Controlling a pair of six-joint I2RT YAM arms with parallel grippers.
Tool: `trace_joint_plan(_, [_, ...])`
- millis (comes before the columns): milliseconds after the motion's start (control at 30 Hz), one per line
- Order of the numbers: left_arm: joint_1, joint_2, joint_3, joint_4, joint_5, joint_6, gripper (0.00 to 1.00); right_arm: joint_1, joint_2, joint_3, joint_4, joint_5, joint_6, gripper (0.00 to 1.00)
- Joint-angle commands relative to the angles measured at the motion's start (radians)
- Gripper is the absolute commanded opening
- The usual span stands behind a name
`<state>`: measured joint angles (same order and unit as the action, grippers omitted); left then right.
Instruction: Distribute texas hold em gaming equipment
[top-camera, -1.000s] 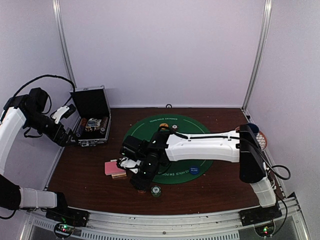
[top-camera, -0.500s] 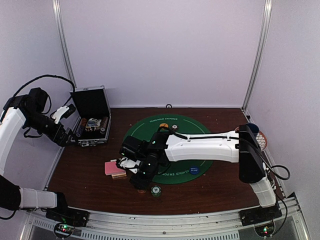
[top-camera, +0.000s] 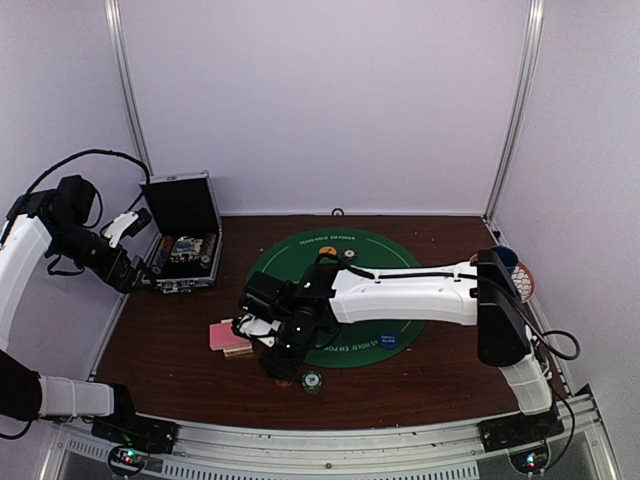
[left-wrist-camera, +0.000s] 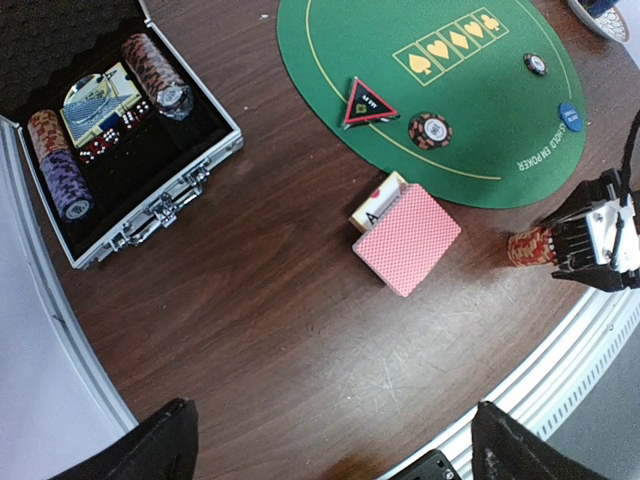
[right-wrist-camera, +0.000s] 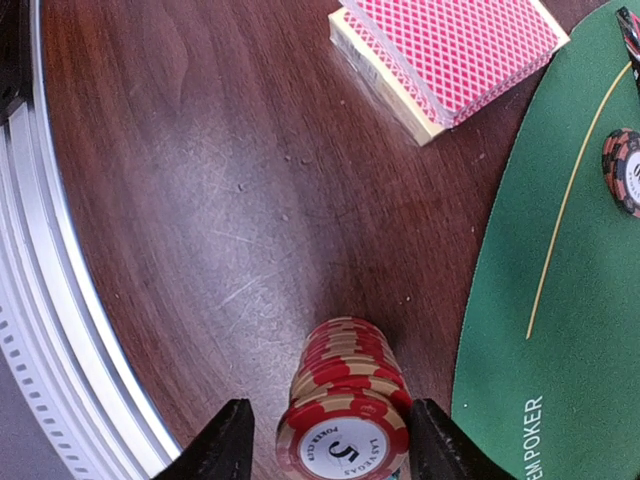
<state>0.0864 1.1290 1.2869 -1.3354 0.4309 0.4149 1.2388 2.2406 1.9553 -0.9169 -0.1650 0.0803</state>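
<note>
Hardly anything has shifted since the earlier overhead view: the right arm reaches across the green mat (left-wrist-camera: 450, 90) much as before, its right gripper (right-wrist-camera: 335, 440) low over the brown table (right-wrist-camera: 180, 200) near the front rail. Its fingers (right-wrist-camera: 232, 445) stand spread on either side of a stack of red and cream chips (right-wrist-camera: 345, 400); a sliver of table shows between one finger and the stack, so nothing is clamped. The stack stands upright on bare wood, just off the mat's edge. A deck of pink-backed cards (left-wrist-camera: 408, 238) lies nearby on the table, also off the mat, partly covering a face-up ace. On the mat sit a red triangle (left-wrist-camera: 364, 103), a striped chip (left-wrist-camera: 429, 129) just beside it, and a blue disc (left-wrist-camera: 569, 116) near the front rim. A green chip (top-camera: 312, 380) lies on the wood beside the right gripper. The left gripper (left-wrist-camera: 330, 450) hangs above the table's left side with its fingers wide apart and empty, near the open case (left-wrist-camera: 150, 190), which holds more chip stacks
</note>
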Motion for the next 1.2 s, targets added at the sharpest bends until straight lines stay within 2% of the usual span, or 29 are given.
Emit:
trace_joint_plan(0, [0.006,-0.013,0.024,0.001,0.005,0.009,0.98,0.005,0.028,0.008,-0.003,0.023,0.001,0.57])
trace_joint_plan(667, [0.006,-0.017,0.020,0.001,0.008,0.007,0.97,0.027,0.019,0.031,-0.003,0.075,-0.027,0.51])
trace_joint_plan(1167, [0.006,-0.016,0.019,0.002,0.008,0.007,0.98,0.029,0.033,0.108,-0.038,0.133,-0.043,0.65])
